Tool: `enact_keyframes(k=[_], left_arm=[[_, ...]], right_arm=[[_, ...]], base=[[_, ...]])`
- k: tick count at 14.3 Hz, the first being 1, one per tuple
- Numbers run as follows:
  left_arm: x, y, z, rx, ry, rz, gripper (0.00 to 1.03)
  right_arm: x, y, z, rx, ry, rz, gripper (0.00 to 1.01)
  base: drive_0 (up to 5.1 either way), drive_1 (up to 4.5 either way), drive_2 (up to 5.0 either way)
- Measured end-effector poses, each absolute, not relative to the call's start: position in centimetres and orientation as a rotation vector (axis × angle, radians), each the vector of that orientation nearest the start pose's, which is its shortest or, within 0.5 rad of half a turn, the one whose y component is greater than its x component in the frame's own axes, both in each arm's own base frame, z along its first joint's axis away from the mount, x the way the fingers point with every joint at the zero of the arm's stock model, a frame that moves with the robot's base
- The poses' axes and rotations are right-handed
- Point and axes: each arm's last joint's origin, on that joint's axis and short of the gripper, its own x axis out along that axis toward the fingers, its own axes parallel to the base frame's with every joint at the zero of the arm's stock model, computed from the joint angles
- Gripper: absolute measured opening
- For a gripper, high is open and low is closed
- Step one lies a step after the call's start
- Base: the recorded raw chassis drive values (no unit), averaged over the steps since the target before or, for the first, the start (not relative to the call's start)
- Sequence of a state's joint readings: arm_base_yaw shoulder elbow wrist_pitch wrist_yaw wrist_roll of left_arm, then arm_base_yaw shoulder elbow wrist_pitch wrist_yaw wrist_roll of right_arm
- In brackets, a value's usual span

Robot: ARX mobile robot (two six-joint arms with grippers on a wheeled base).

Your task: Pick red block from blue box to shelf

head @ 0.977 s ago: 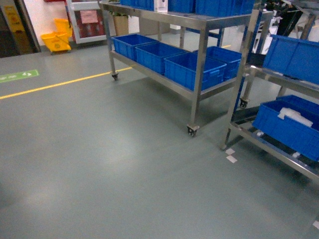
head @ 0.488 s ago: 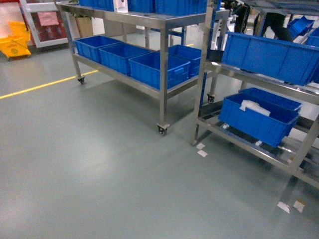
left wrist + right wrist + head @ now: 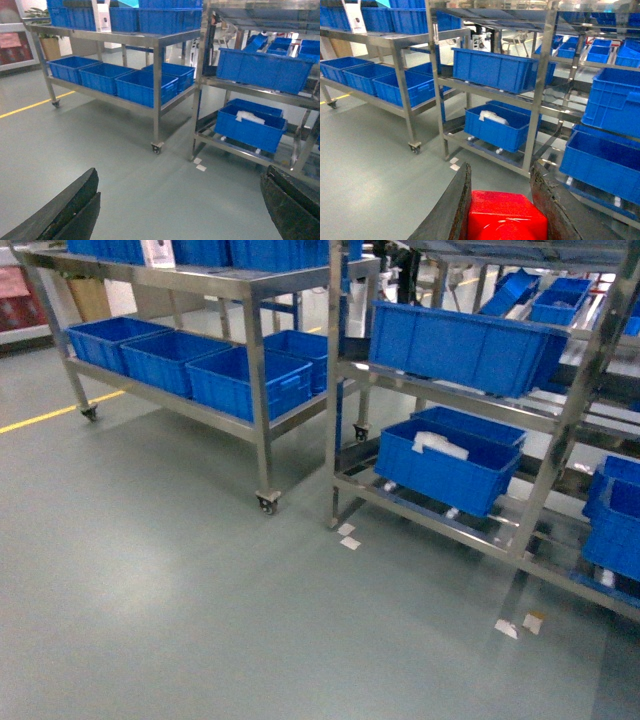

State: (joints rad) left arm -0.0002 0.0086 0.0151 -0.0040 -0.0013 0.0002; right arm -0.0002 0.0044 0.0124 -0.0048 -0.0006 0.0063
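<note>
The red block fills the bottom of the right wrist view, and my right gripper is shut on it, one dark finger against each side. Ahead of it stands the shelf, a shiny steel rack with slanted levels holding dark blue crates; the head view shows the same shelf on its right. My left gripper hangs open over bare grey floor with nothing between its fingers. Neither gripper appears in the head view. The blue box is out of view.
A steel cart on castors with dark blue crates stands left of the shelf. A low crate holds something white. Tape marks lie on the floor by the shelf's foot. A yellow floor line runs at the left.
The head view has swung to the right. The cart slid left in the picture and the shelf with its slanted crates came further into view on the right.
</note>
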Motion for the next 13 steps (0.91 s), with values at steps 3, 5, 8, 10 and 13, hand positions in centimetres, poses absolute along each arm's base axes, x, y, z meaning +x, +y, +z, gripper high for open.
enact_keyframes(k=[3,5,8,10,13], left_arm=[[9.73,0.0,16.76,0.0,-0.002,0.001,0.98],[9.73,0.0,16.76,0.0,-0.002,0.001,0.98],[9.73,0.0,16.76,0.0,-0.002,0.001,0.98],[9.73,0.0,16.76,0.0,-0.002,0.001,0.98],[9.73,0.0,16.76,0.0,-0.002,0.001,0.98]], right_arm=[[9.72,0.0,16.69,0.006,-0.003,0.0,0.29],[9.72,0.0,16.69,0.006,-0.003,0.0,0.29],[9.72,0.0,16.69,0.006,-0.003,0.0,0.29],[9.72,0.0,16.69,0.006,-0.003,0.0,0.29],[9.72,0.0,16.69,0.006,-0.003,0.0,0.29]], base=[[-1.4,-1.41,-1.4],[-1.4,-1.41,-1.4],[-1.4,-1.41,-1.4],[-1.4,-1.41,-1.4],[-1.5,-1.54,-1.5]])
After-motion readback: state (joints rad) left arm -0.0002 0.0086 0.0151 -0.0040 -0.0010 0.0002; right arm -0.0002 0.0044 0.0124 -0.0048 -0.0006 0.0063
